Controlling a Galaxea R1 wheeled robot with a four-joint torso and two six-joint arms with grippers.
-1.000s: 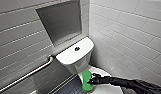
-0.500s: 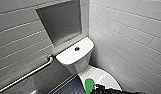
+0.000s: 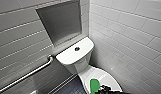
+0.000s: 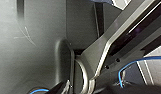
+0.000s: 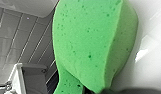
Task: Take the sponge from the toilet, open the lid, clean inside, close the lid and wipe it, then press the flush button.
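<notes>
Sponge (image 3: 94, 85) is in my R gripper (image 3: 103, 89), low at the front of the toilet (image 3: 82, 62), over the near-left part of the lid (image 3: 106, 76). Grip: clamped on it, I judge. The wrist cam shows the green pad squeezed into a fold where it meets the dark of the gripper, w/ the rest fanning out wide. Can't make out the fingertips themselves, so that's a read, not a sighting.

Lid looks down: one smooth white oval over the bowl, no seat ring or water showing.

Key relation: the pad sticks out from the gripper w/ its long axis running away from the wrist toward the tank end, i.e. roughly front-to-back along the lid. In the wrist cam, glossy white sits just beside one broad face of the pad. Touching or just clear, can't tell. Gripper is on the pad's right, coming in from the lower right corner of the head cam.

Flush btn (image 3: 77, 49) sits centre of the tank top (image 3: 68, 56), well beyond the pad on about the same line, nothing between.

R side is the one at the toilet, so lid work falls to it. Stage: either lid not yet opened or the wipe pass, can't settle which. Risk as I see it: pinched only around its narrow middle, the pad may flop or slip once pressed down.
</notes>
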